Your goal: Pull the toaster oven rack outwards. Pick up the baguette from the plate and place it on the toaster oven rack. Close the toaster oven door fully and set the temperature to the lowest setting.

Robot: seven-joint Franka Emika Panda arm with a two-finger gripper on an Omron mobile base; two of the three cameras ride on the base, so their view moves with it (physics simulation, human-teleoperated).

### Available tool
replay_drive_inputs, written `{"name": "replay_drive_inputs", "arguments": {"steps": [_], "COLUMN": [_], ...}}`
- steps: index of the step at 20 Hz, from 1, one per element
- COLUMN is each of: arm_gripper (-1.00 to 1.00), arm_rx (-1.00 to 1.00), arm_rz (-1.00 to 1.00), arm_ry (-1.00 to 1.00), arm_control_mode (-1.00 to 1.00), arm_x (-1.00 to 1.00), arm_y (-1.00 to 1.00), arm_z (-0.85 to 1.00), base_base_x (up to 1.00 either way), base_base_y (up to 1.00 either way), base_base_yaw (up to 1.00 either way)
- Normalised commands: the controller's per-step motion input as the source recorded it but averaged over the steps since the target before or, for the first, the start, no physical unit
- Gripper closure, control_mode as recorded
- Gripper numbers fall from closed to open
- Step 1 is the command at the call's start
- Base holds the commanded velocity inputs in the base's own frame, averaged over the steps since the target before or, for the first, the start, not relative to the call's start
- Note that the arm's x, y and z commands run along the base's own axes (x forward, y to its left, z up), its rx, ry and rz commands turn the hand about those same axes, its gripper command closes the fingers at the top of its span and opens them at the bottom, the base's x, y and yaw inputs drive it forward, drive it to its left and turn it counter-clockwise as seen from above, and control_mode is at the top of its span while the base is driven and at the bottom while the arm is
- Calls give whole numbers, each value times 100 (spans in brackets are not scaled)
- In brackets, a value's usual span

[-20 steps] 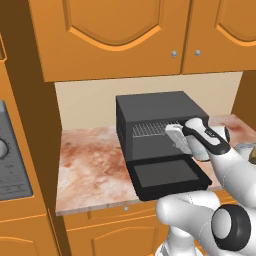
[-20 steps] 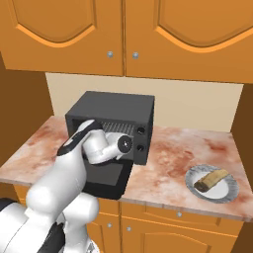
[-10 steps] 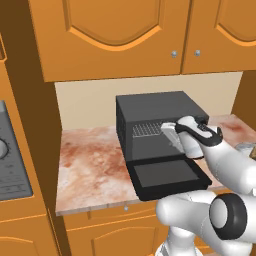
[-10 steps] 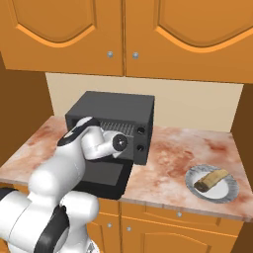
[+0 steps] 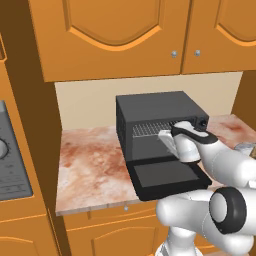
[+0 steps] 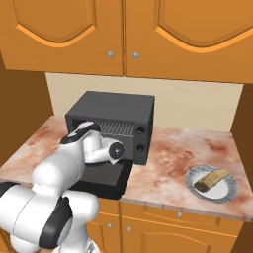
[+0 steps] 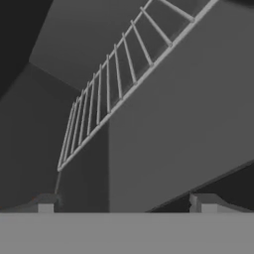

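Facing the toaster oven rack (image 7: 114,84), end effector (image 7: 126,203) spread wide; door (image 5: 167,179) down.

Toaster oven rack (image 7: 111,89) beyond spread jaws

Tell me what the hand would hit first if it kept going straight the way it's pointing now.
Most likely the toaster oven rack. The hand, jaws wide open, points into the toaster oven cavity over the lowered toaster oven door; the rack's front edge crosses just ahead. Depth is unclear, so it might instead pass beneath and meet the cavity's inner wall.
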Motion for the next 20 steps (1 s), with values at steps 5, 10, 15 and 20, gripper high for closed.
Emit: {"name": "replay_drive_inputs", "arguments": {"steps": [5, 10, 15, 20], "arm_gripper": [-100, -100, -100, -100], "arm_rx": [2, 4, 5, 4], "arm_rz": [0, 0, 0, 0], "arm_ry": [-8, 0, 0, 2], "arm_control_mode": [-100, -100, -100, -100], "arm_x": [1, 9, 20, 21], "arm_y": [6, 0, 0, 0], "arm_z": [-4, 6, 18, 22], "base_base_x": [0, 0, 0, 0], "base_base_y": [0, 0, 0, 0], "base_base_yaw": [0, 0, 0, 0]}}
